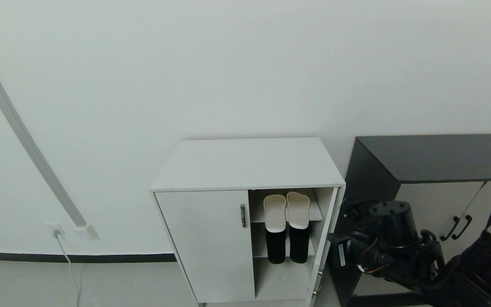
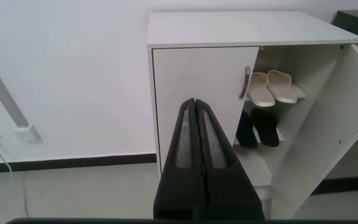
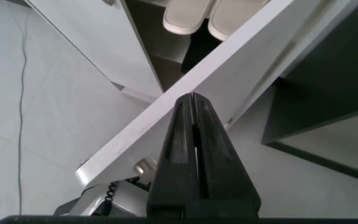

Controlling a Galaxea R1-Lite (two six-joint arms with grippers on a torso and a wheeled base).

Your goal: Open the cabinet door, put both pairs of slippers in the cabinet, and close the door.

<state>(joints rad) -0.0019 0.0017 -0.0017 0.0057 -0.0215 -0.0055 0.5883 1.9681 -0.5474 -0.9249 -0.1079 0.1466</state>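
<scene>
The white cabinet (image 1: 245, 164) stands against the wall with its left door (image 1: 207, 243) closed and its right door (image 1: 325, 251) swung open. A white pair of slippers (image 1: 286, 211) lies on the upper shelf and a black pair (image 1: 288, 245) on the shelf below. My right arm's wrist (image 1: 382, 245) is just outside the open door. My right gripper (image 3: 193, 96) is shut, with its tip at the open door (image 3: 229, 68). Some way in front of the cabinet (image 2: 253, 28), my left gripper (image 2: 194, 101) is shut and holds nothing. Both pairs, white (image 2: 275, 87) and black (image 2: 258, 127), show beyond it.
A black-topped cabinet (image 1: 437, 157) with dark handles stands close on the right of the open door. A wall socket with a grey cable (image 1: 68, 264) is low on the wall at left. Bare floor lies in front of the white cabinet.
</scene>
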